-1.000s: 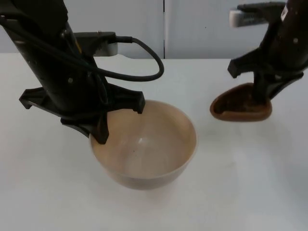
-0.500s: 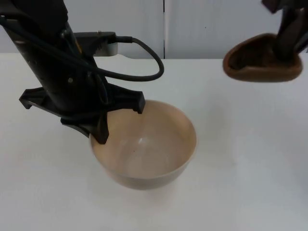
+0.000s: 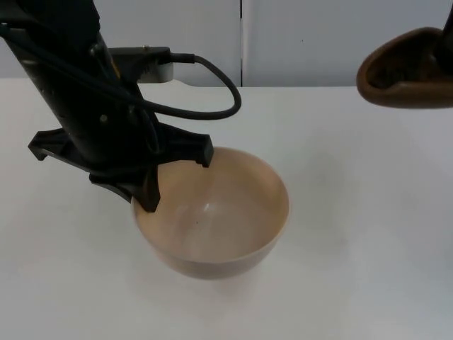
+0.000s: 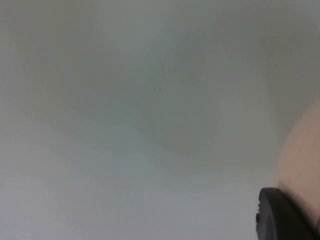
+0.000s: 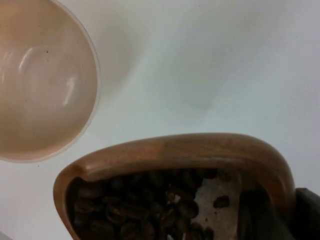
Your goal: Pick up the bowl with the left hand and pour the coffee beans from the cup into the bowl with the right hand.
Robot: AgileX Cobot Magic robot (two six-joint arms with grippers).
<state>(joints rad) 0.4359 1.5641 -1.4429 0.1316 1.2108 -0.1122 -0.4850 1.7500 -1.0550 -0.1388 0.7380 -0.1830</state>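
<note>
The left gripper (image 3: 152, 185) reaches steeply down from the far left, its fingers pinching the left rim of the beige bowl (image 3: 219, 219) near the table's (image 3: 340, 248) middle. The right gripper (image 5: 272, 212) clamps the rim of the brown wooden cup (image 3: 407, 69) of coffee beans (image 5: 140, 205), held high at the far right. Since a second ago the cup has risen from the table and moved right; the bowl and left arm have not moved.

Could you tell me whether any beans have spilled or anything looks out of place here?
Nothing stands out. The coffee beans all sit inside the brown cup, held by the right pincer above the table. The bowl is empty and upright, the left pincer at its rim.
</note>
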